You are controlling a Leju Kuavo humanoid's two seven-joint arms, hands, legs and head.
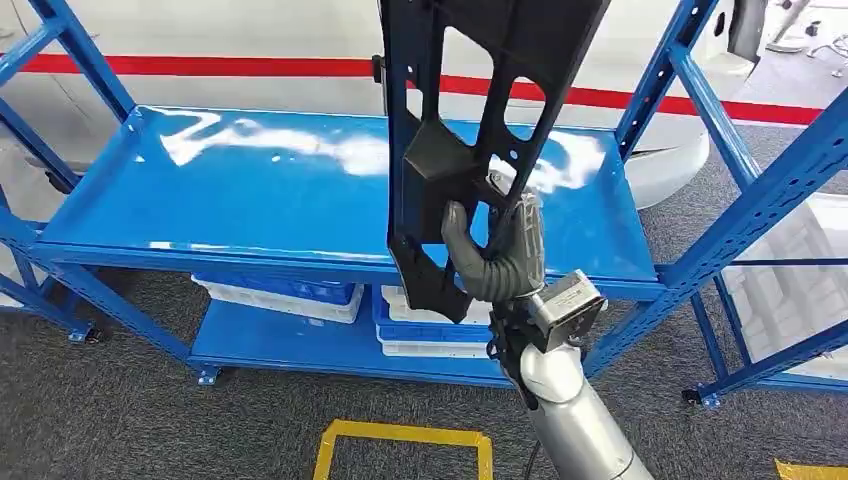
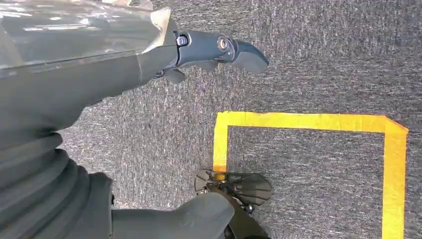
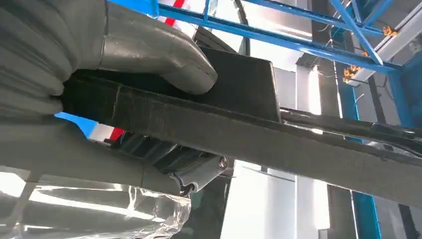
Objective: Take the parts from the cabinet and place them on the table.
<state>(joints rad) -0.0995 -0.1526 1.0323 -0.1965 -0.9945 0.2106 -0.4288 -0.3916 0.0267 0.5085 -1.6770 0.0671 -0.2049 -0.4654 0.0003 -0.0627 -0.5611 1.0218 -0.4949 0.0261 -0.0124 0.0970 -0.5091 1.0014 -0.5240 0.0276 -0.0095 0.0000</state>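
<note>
A long black plastic part [image 1: 470,120] with cut-out openings stands nearly upright in front of the blue cabinet shelf [image 1: 250,190], its top running out of the head view. My right hand [image 1: 497,250] grips it near its lower end, thumb wrapped over a bar of it. In the right wrist view the thumb [image 3: 154,52] presses on the black part [image 3: 259,134], with my fingers under it. My left hand [image 2: 99,74] hangs over the grey carpet, its fingers [image 2: 234,50] extended and holding nothing.
White and blue bins [image 1: 290,295] sit on the cabinet's lower shelf. Blue uprights [image 1: 700,90] frame the cabinet on the right, with a second rack [image 1: 790,300] beyond. Yellow tape squares [image 1: 400,445] mark the carpet near my feet.
</note>
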